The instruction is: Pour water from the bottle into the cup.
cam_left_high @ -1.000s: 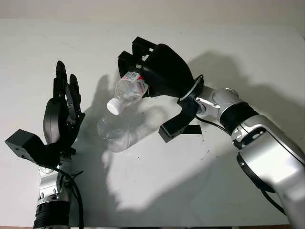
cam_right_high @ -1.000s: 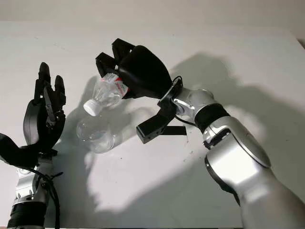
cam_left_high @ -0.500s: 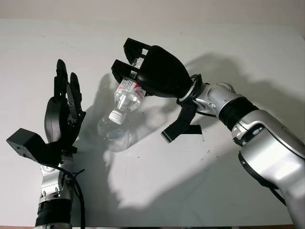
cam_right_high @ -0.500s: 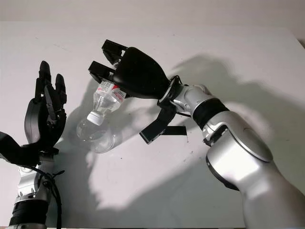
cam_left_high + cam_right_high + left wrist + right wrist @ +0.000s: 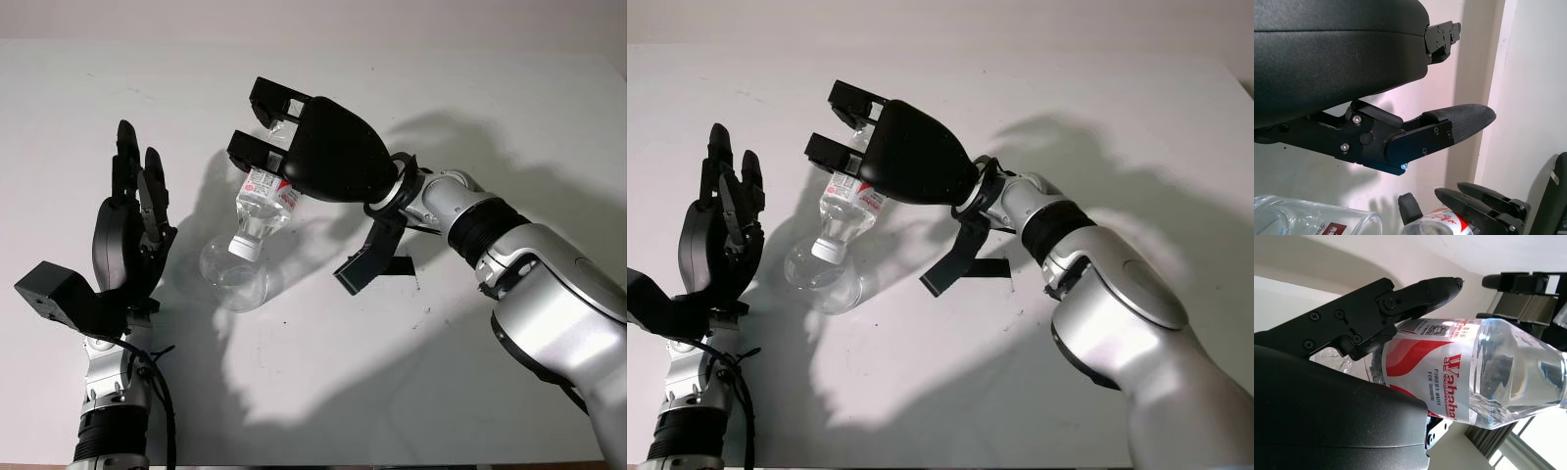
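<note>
A clear water bottle (image 5: 263, 199) with a red-and-white label is tilted steeply, its white cap (image 5: 242, 248) pointing down just over the mouth of a clear plastic cup (image 5: 233, 281). My right hand (image 5: 269, 132) is shut on the bottle's body from the side, at the table's middle left. The label and the water inside are seen close in the right wrist view, where the bottle (image 5: 1469, 377) lies against the fingers (image 5: 1415, 298). The cup stands upright on the white table. My left hand (image 5: 132, 211) is open and held upright just left of the cup, apart from it.
The white table (image 5: 323, 392) spreads all around, with its far edge along the top. A short black strip (image 5: 399, 264) lies on the table under the right forearm. The right arm (image 5: 529, 274) crosses in from the lower right.
My right hand has rolled further over and the bottle has tipped from a slant to nearly neck-down, its cap dropping toward the cup's mouth. The left hand and cup stay put.
</note>
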